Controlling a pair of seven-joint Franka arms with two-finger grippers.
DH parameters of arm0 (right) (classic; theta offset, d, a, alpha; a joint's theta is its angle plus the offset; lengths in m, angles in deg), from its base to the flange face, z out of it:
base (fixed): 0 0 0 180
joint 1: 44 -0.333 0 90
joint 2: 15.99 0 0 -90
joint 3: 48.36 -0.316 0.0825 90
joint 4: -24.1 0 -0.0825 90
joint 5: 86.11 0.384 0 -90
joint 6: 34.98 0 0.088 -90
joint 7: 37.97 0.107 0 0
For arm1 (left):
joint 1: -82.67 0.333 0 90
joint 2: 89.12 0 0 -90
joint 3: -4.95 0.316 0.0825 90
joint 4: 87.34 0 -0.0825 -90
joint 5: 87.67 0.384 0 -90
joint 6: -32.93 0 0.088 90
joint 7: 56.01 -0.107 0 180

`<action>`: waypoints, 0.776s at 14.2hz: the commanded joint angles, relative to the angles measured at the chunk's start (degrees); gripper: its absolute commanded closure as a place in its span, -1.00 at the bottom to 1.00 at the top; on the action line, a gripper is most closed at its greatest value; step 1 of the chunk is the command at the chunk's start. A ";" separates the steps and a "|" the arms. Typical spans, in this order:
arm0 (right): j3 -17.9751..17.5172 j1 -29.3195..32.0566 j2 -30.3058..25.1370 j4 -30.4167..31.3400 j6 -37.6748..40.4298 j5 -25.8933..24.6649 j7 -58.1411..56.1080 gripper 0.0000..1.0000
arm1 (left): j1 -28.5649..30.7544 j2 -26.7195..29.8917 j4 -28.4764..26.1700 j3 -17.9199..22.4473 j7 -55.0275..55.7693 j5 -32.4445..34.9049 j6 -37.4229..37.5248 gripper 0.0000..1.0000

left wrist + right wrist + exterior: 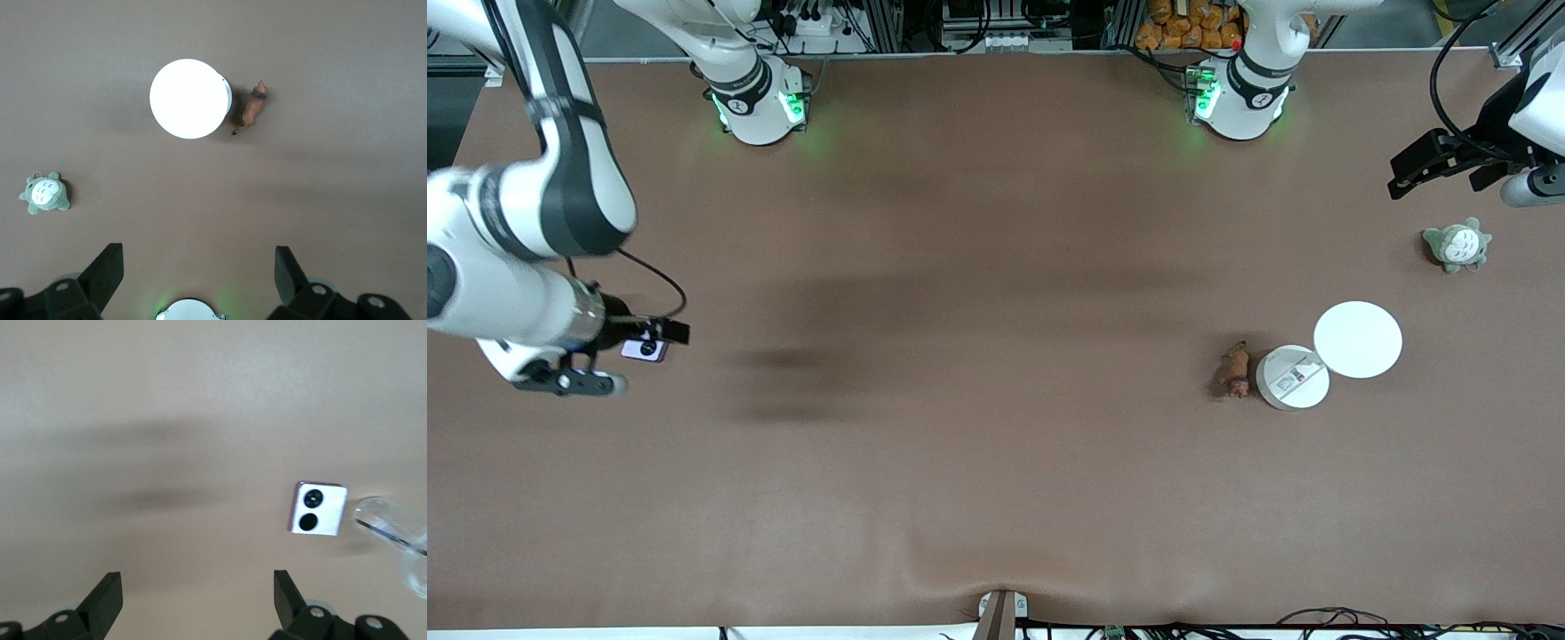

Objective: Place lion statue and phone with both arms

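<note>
At the right arm's end of the table, the right gripper (660, 336) hangs well above the brown table (978, 373). Fingers spread wide, nothing between them, as the right wrist view confirms (193, 603).

Item: phone (645, 350). Small square pale-lilac folded unit, two black round camera circles on a light panel. Lies flat on the table, well below and to one side of the right gripper's fingertips, not gripped. In the right wrist view the phone (318, 509) sits ahead of the fingers and off to one side, apart from them. A clear, glassy shape (400, 540) shows beside it in that view; what it is cannot be told.

Item: left gripper (1414, 176). Held in the air at the left arm's end of the table, fingers wide apart and empty (197, 280).

Item: lion statue (1234, 370). Small reddish-brown figurine on the table, well apart from the left gripper and nearer the front camera. It stands just beside a round white disc bearing a label (1292, 378). Left wrist view shows the statue (253, 108) far ahead of the open fingers.

Item: plain white disc (1358, 340). Overlaps the labelled disc's edge on the side toward the left gripper.

Item: grey-green plush (1456, 244). On the table, near the left gripper, between it and the discs.
</note>
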 commanded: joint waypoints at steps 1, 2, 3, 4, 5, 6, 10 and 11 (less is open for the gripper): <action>-0.11 1.75 -11.55 8.05 -0.41 0.17 -4.63 -1.00 | 0.86 0.23 0.51 0.00 -0.59 0.67 0.15 -1.00; -0.11 1.75 -14.28 8.32 0.72 0.35 -6.39 -1.00 | 0.95 0.24 0.51 0.00 -0.59 0.58 0.15 -1.00; 0.06 1.66 -16.05 7.88 2.39 2.61 -8.23 -1.00 | 1.04 0.32 0.43 0.00 -0.59 0.58 0.15 -1.00; 1.37 1.31 -18.07 7.53 4.23 7.77 -9.90 -1.00 | 1.04 0.32 0.42 0.00 -0.59 0.58 0.15 -1.00; 4.43 -0.08 -19.74 6.31 7.12 12.43 -10.79 -1.00 | 1.04 0.32 0.42 0.00 -0.59 0.58 0.15 -1.00; 7.16 -2.88 -19.93 4.04 10.11 13.18 -10.97 -1.00 | 1.04 0.24 0.42 0.00 -0.59 0.58 0.15 -1.00; 14.65 -12.91 -19.32 -5.90 17.95 4.69 -10.10 -1.00 | 1.04 0.32 0.25 0.00 -0.50 0.50 0.15 -1.00; 14.39 -13.45 -19.32 -6.96 18.40 2.83 -8.70 -1.00 | 1.04 0.32 0.25 0.00 -0.50 0.50 0.15 -1.00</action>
